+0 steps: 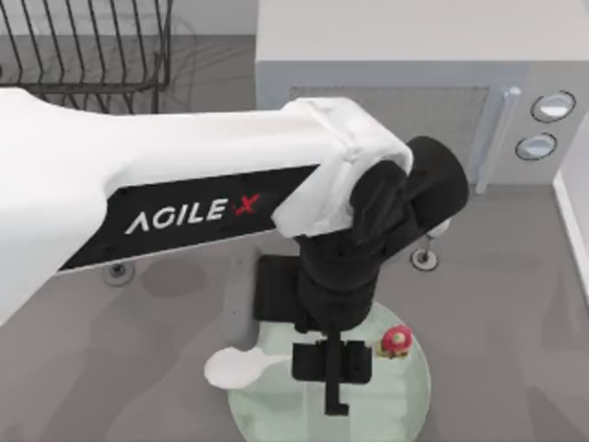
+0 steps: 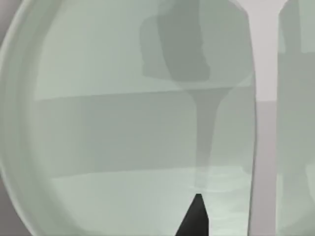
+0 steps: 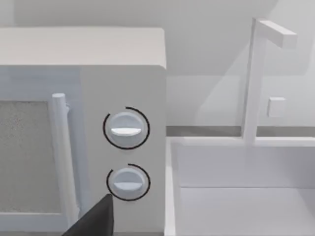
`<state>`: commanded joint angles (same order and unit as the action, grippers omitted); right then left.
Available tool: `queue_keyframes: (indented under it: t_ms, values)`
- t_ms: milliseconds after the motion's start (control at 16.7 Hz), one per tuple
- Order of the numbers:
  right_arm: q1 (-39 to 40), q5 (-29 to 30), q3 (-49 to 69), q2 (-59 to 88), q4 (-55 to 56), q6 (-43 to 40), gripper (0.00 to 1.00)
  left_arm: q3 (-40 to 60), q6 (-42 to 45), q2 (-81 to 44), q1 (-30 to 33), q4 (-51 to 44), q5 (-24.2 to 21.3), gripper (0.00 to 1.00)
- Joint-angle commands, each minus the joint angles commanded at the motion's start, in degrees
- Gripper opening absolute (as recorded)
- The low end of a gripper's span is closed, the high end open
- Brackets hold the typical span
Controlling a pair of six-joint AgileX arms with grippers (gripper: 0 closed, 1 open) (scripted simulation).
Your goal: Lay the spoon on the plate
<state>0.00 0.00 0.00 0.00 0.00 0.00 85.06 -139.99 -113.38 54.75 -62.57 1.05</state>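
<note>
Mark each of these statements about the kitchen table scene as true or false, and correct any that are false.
1. The spoon lies across the pale green plate, its bowl hanging past the plate's left rim. True.
2. The left gripper hangs over the plate. True.
3. The spoon's pink-red ornament sits in the dish rack. False: it rests by the plate's far right rim.
4. The microwave stands at the near edge of the table. False: it stands at the far side, behind the plate.
5. The microwave has two round knobs. True.
</note>
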Motion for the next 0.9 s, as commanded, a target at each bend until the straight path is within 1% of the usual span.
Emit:
queue_keyframes:
  t_ms: [360, 900]
  values:
    - [0.0, 0.0, 0.0, 0.0, 0.0, 0.0, 1.0, -0.3, 0.4, 0.8, 0.1, -0.6, -0.5, 0.0]
    - [0.0, 0.0, 0.0, 0.0, 0.0, 0.0, 1.0, -2.5, 2.2, 5.1, 3.3, -3.1, -2.9, 0.0]
